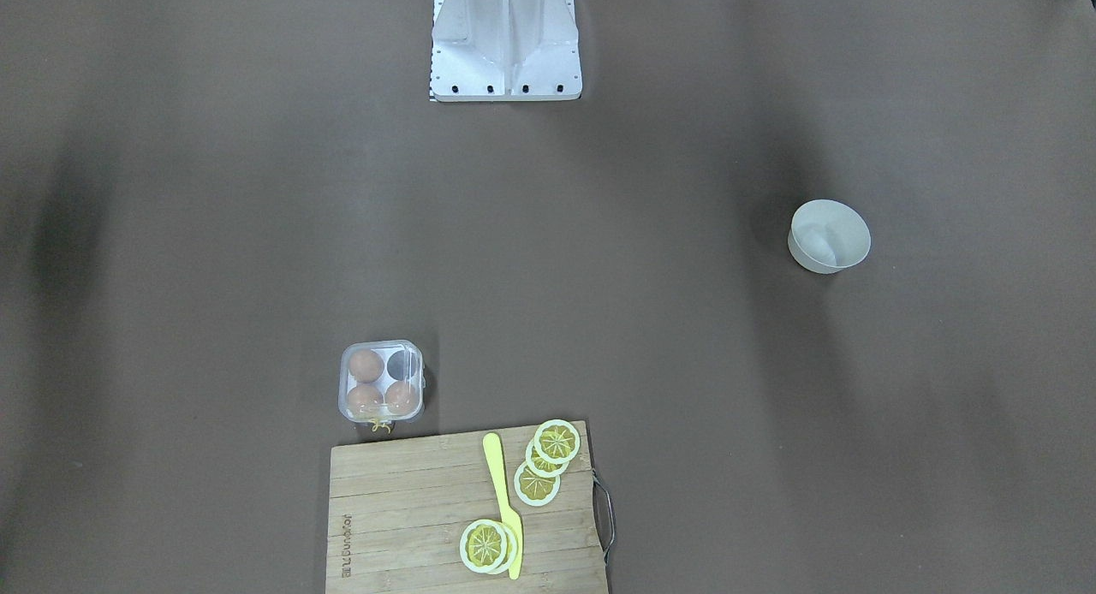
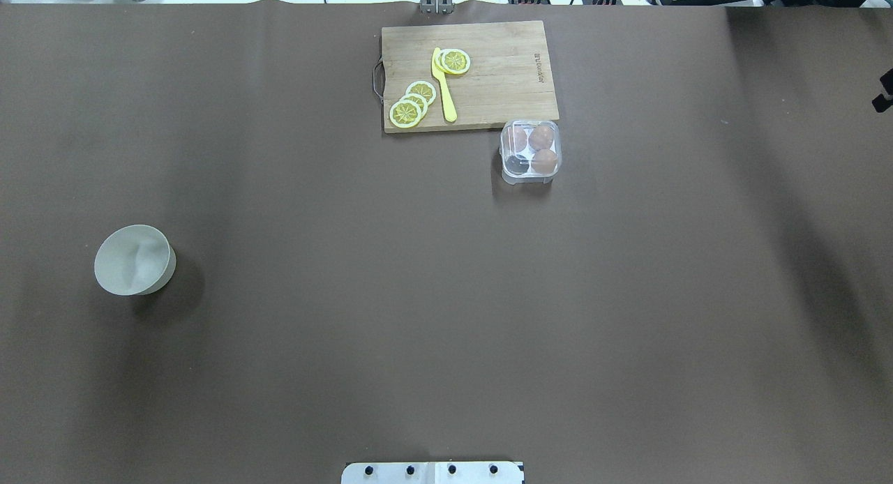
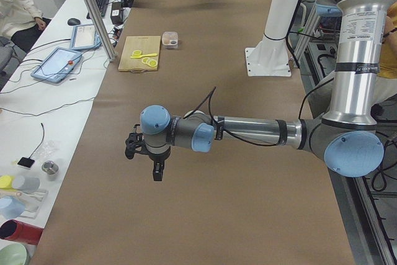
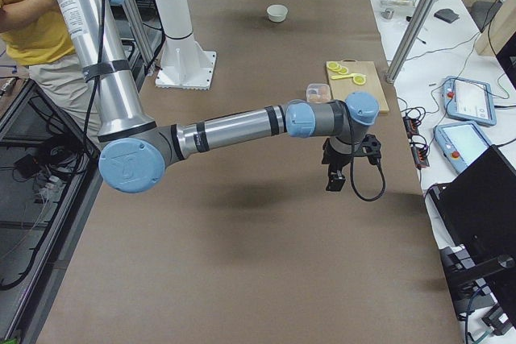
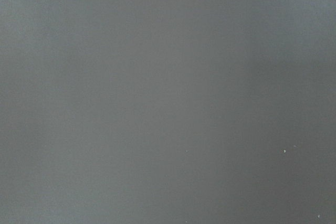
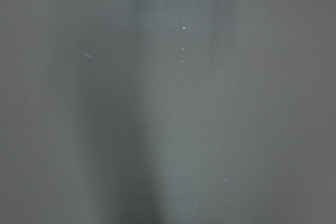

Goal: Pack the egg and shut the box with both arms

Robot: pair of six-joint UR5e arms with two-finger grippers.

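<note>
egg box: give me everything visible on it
The egg box is small, square, clear plastic with rounded corners and four round cells. Three hold brown eggs; the cell nearest the robot, on its left, is empty. It sits flat on the brown table cover, at the wooden cutting board's corner. Lid state unclear.

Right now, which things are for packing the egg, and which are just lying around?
For the job: clear box, three brown eggs in it, left arm, right arm.
Just lying around: white bowl, cutting board, lemon slices, yellow knife.
</note>
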